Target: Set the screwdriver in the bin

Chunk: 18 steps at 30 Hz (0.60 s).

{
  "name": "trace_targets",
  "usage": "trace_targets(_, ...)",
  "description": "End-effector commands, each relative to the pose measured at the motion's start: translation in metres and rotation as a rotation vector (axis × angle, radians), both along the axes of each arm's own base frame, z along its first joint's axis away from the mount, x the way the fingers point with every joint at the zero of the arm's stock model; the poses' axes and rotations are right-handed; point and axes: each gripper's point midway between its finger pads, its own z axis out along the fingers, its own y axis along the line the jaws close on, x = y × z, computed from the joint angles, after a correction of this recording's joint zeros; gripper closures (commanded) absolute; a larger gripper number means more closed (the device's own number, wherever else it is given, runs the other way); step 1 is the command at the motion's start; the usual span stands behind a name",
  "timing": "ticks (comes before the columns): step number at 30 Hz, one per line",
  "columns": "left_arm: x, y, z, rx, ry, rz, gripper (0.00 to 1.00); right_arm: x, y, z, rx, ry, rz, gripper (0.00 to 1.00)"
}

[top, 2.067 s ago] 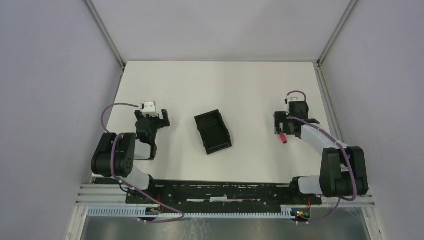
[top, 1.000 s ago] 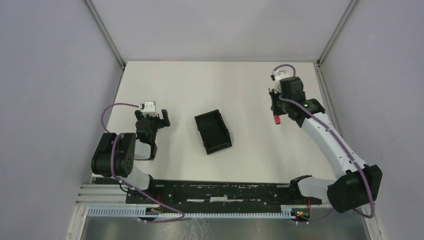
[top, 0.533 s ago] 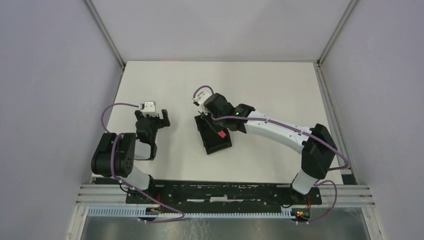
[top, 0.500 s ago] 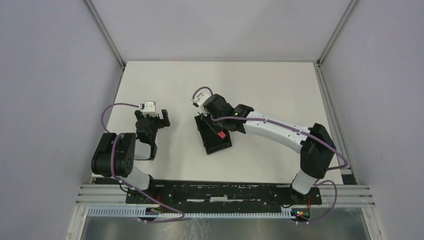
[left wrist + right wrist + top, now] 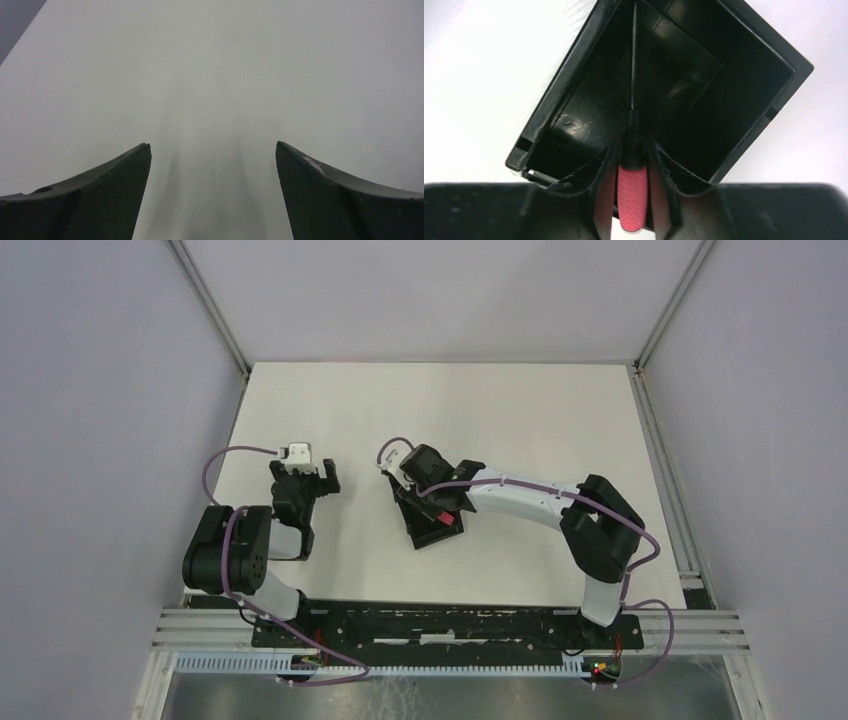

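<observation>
The black bin lies at an angle in the middle of the table. My right gripper hangs over it, reaching in from the right. In the right wrist view the bin fills much of the frame. The screwdriver has its red handle between the fingers of the right gripper, with a narrow gap on each side. Its thin shaft points down into the bin. From above, a bit of the red screwdriver shows over the bin. My left gripper rests open left of the bin, nothing in it.
The white table is fenced by grey walls at the back and on both sides. The left wrist view shows only bare table.
My right arm carried the screwdriver from the right side of the table leftward to over the bin and lowered it. Its jaws have parted slightly off the handle. The left arm stayed still.
</observation>
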Motion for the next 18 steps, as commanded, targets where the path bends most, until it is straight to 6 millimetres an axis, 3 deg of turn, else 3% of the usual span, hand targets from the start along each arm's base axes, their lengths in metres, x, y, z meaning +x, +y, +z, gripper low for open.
trace_targets(1, 0.005, -0.002, 0.014, -0.034, -0.048, -0.004, 0.0, 0.014, 0.017, 0.032, 0.076, -0.068, 0.009, 0.58)
trace_targets(3, 0.005, -0.002, 0.014, -0.034, -0.048, -0.003, 0.0, 0.015, 0.019, 0.048, 0.119, -0.093, -0.004, 0.49)
trace_targets(7, 0.005, -0.002, 0.014, -0.034, -0.048, -0.003, 0.0, 0.02, 0.019, 0.088, 0.202, -0.166, -0.031, 0.39)
trace_targets(10, 0.005, -0.002, 0.014, -0.034, -0.048, -0.003, 0.0, 0.026, 0.008, 0.118, 0.233, -0.236, -0.077, 0.29)
trace_targets(11, 0.005, -0.002, 0.014, -0.034, -0.048, -0.003, 0.0, 0.028, 0.002, 0.125, 0.233, -0.261, -0.099, 0.21)
trace_targets(12, 0.005, -0.002, 0.014, -0.034, -0.048, -0.004, 0.0, 0.032, -0.007, 0.133, 0.231, -0.288, -0.127, 0.03)
trace_targets(18, 0.005, -0.002, 0.014, -0.034, -0.048, -0.002, 0.0, 0.048, -0.082, 0.145, 0.245, -0.397, -0.31, 0.02)
